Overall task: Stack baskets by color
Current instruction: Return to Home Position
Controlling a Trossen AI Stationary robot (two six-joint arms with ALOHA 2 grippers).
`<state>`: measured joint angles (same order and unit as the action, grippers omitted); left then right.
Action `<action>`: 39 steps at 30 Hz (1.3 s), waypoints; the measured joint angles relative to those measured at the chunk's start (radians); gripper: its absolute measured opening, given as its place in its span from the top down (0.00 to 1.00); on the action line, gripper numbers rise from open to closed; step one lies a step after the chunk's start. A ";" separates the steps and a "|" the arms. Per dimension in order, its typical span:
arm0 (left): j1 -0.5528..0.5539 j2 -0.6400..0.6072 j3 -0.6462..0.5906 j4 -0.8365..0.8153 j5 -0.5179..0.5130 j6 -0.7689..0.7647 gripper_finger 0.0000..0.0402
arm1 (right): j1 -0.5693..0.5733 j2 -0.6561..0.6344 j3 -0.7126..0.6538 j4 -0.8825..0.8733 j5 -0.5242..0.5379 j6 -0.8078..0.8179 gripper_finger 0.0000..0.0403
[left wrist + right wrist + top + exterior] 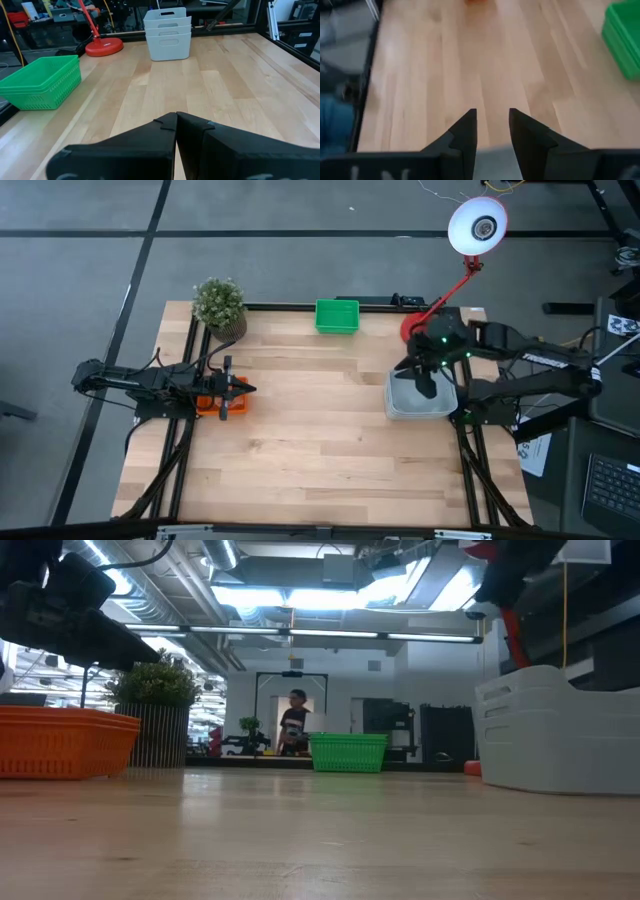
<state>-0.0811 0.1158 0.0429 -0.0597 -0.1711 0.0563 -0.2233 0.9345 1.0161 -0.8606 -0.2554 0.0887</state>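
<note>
Three pale grey baskets (pixel 167 32) sit nested in a stack (pixel 420 400) near the table's right edge. My right gripper (pixel 426 385) hangs above that stack, tipped downward and open (pixel 492 120), with nothing between its fingers. A green basket (pixel 337 316) rests on its base at the far edge. Orange baskets (pixel 60 740) sit stacked near the left edge. My left gripper (pixel 245 388) is over them, shut (pixel 176 119) and pointing level toward the table's right edge.
A red lamp base (pixel 413 328) with its arm and white head (pixel 477 225) stands just behind the grey stack. A potted plant (pixel 220 305) stands at the far left corner. Bare wooden tabletop (pixel 320 430) lies between the two arms. A person (pixel 294 720) stands in the room beyond.
</note>
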 joint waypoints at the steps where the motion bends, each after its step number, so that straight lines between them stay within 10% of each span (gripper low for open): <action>1: 0.000 0.000 0.000 0.000 0.000 0.000 1.00 | 0.006 -0.021 -0.047 0.074 0.000 0.015 0.72; 16: 0.000 0.000 0.000 0.000 0.000 0.000 1.00 | 0.075 -0.307 -0.540 0.727 0.058 0.007 0.72; 39: 0.000 0.000 0.000 0.000 0.000 0.000 1.00 | 0.143 -0.805 -0.932 1.008 0.062 -0.119 0.72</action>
<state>-0.0807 0.1154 0.0429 -0.0601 -0.1713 0.0564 -0.0807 0.1296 0.0845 0.1475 -0.1934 -0.0307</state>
